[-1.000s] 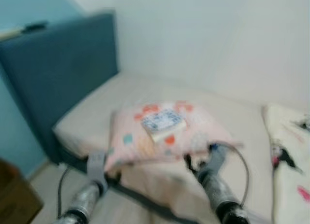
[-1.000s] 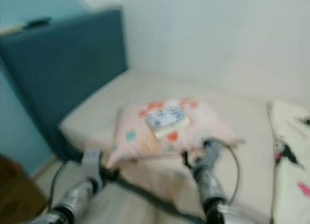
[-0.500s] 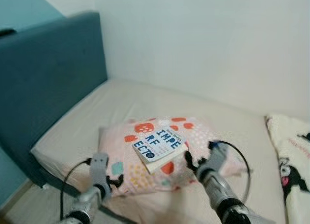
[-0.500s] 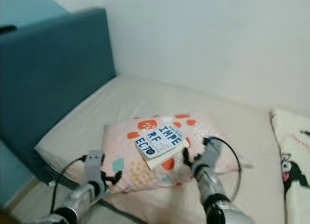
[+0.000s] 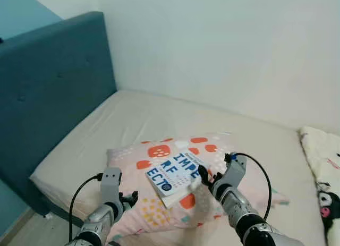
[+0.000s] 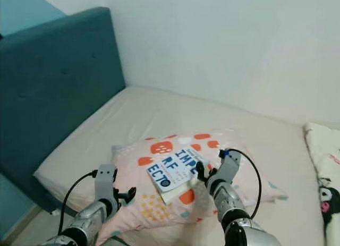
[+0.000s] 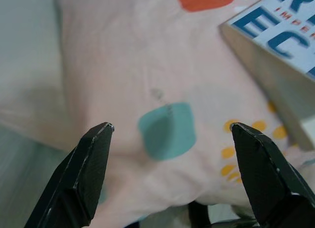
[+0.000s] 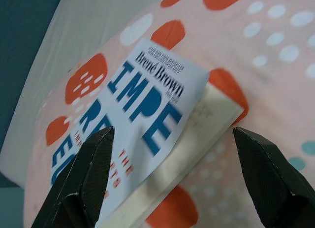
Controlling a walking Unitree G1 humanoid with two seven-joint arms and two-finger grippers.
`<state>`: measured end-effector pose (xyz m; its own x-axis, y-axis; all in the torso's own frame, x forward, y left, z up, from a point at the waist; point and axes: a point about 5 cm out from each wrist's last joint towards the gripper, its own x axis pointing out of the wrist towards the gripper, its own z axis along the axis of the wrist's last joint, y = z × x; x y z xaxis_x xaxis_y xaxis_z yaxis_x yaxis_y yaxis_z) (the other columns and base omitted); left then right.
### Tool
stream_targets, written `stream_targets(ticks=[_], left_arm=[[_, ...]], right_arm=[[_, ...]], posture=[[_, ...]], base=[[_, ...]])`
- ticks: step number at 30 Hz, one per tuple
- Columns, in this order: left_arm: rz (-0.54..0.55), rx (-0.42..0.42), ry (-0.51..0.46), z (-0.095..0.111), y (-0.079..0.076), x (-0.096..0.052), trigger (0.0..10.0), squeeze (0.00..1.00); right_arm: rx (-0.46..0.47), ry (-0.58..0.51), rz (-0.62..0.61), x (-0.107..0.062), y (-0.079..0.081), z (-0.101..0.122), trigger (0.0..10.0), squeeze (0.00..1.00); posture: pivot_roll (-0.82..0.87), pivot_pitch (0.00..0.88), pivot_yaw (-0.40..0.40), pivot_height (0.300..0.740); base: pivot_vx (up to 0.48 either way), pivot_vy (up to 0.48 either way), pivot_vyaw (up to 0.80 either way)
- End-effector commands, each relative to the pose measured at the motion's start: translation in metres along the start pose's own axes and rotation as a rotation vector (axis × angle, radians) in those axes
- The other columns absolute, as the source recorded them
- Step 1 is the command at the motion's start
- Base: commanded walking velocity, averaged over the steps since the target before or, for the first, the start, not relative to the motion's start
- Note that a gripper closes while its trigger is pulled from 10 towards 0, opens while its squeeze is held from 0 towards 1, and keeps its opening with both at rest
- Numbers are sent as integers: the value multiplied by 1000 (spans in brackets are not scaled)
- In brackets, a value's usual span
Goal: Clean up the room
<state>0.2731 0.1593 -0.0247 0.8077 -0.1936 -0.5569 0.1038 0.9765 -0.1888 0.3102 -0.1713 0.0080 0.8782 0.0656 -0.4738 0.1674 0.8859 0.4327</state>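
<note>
A teal upholstered headboard (image 5: 58,92) stands far to the left of the left hand (image 5: 126,197), at the end of the bed (image 5: 133,116), whose beige mattress runs along a white wall (image 5: 223,49). The left hand hovers at the near left edge of a pink pillow (image 5: 159,214) dotted with orange and teal patches; its black fingers (image 7: 88,174) are spread wide, with a teal patch on the pillow between them. Just right of that hand, a paperback book (image 5: 175,174) with blue lettering lies on the pillow, its cover corner curling up. The right hand (image 5: 204,177) sits at the book's right edge, fingers (image 8: 86,176) spread wide with one over the book and the other over the pillow. Far to its right lies a cream cartoon-print blanket (image 5: 324,166).
</note>
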Motion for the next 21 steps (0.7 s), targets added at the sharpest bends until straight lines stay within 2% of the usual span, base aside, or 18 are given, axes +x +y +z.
stream_targets(ticks=[1, 6, 12, 13, 15, 21], left_arm=[[11, 14, 29, -8, 6, -4, 10000, 0], [23, 22, 43, -13, 11, -7, 10000, 0], [17, 51, 48, -20, 16, -11, 10000, 0], [14, 61, 30, -19, 21, -14, 10000, 0], [13, 66, 11, -18, 25, -16, 10000, 0], [10, 73, -52, -7, 33, -18, 10000, 0]], right_arm=[[12, 68, 13, -3, -1, -15, 10000, 0], [27, 93, -3, -3, -1, -21, 10000, 0], [131, 88, -42, -5, -6, -23, 10000, 0], [179, 66, -28, -4, -5, -20, 10000, 0], [208, 42, -12, -3, -3, -17, 10000, 0], [213, 10, 38, -1, 4, -9, 10000, 0]], posture=[[56, 34, -26, 740], [69, 49, -24, 740], [110, 95, -15, 740], [127, 122, -11, 740], [135, 134, -8, 740], [168, 182, -3, 740]], base=[[0, 0, 0], [0, 0, 0], [0, 0, 0], [0, 0, 0], [0, 0, 0], [0, 0, 0]])
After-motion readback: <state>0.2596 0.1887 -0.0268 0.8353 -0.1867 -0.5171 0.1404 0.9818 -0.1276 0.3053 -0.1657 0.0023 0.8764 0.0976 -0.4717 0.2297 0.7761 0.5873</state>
